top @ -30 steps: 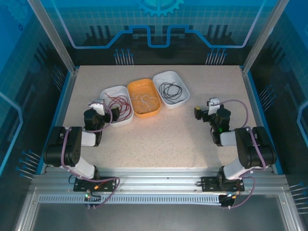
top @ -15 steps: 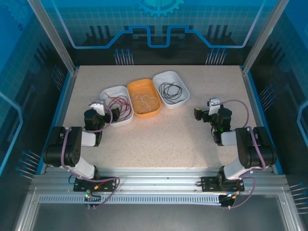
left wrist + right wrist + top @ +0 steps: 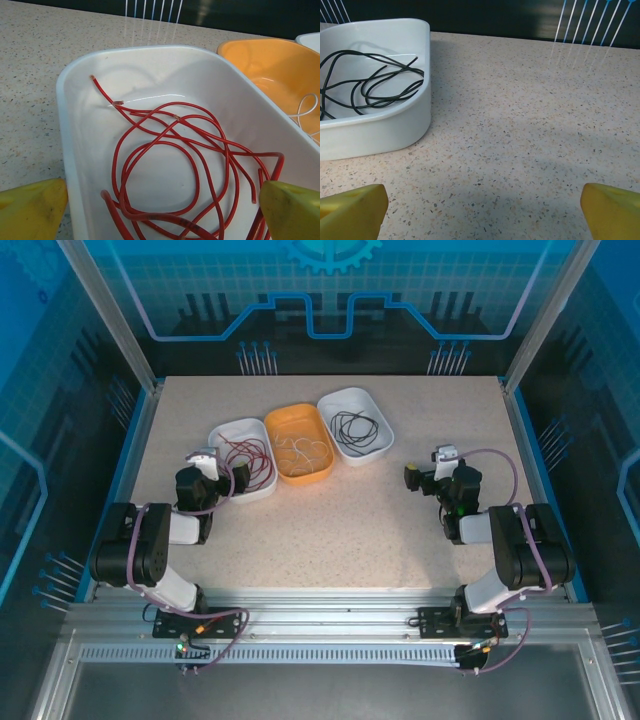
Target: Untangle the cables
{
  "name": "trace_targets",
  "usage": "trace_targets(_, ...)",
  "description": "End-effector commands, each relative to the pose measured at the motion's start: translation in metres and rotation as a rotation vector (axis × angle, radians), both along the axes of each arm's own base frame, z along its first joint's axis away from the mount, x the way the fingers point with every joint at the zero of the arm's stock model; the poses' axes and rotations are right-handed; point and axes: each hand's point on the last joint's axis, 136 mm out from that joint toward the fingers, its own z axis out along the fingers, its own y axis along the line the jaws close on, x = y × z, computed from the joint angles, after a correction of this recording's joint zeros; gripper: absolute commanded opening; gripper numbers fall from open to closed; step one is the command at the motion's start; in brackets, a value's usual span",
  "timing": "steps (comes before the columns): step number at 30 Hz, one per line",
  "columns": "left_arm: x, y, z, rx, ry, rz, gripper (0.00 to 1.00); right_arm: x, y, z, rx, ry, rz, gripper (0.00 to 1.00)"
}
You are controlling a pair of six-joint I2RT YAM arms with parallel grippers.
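Seems done: thin red wire (image 3: 250, 455), white wire (image 3: 305, 452), black wire (image 3: 355, 427) trayed apart, ten to one o'clock; left gripper (image 3: 160, 205), right gripper (image 3: 482, 205) agape, empty.

1. Red cable (image 3: 150, 218): bright, glossy red throughout; bare metallic glint at one cut end.
2. Left tray (image 3: 75, 130): plain white, no pattern.
3. Middle tray (image 3: 260, 60): solid orange; white cable (image 3: 300, 114) pale against it.
4. Black cable (image 3: 390, 100): matte black, in a right tray (image 3: 380, 130) of plain white.
5. Tabletop (image 3: 530, 130): beige, finely speckled with dark and pale flecks.
6. Left gripper (image 3: 160, 212) fingertips (image 3: 30, 207): yellow, faintly smudged. Right gripper (image 3: 482, 212) fingertips (image 3: 350, 210): same yellow.
7. Left arm (image 3: 140, 545) and right arm (image 3: 520, 545): black with white segments; purple-grey arm cable (image 3: 495, 455).
8. Back wall (image 3: 330, 290): blue, fine grid pattern, lighter blue outline.
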Motion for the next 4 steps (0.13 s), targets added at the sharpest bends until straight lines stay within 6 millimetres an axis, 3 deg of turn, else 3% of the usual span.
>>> trace_targets(1, 0.0052, -0.0029, 0.0116, 0.023, -0.029, -0.019, 0.99, 0.0016, -0.006, 0.0069, 0.008, -0.026, -0.025, 1.0)
trace_targets(4, 0.0052, -0.0032, 0.0117, 0.024, -0.029, -0.019, 0.99, 0.0016, -0.0063, 0.0068, 0.008, -0.026, -0.026, 1.0)
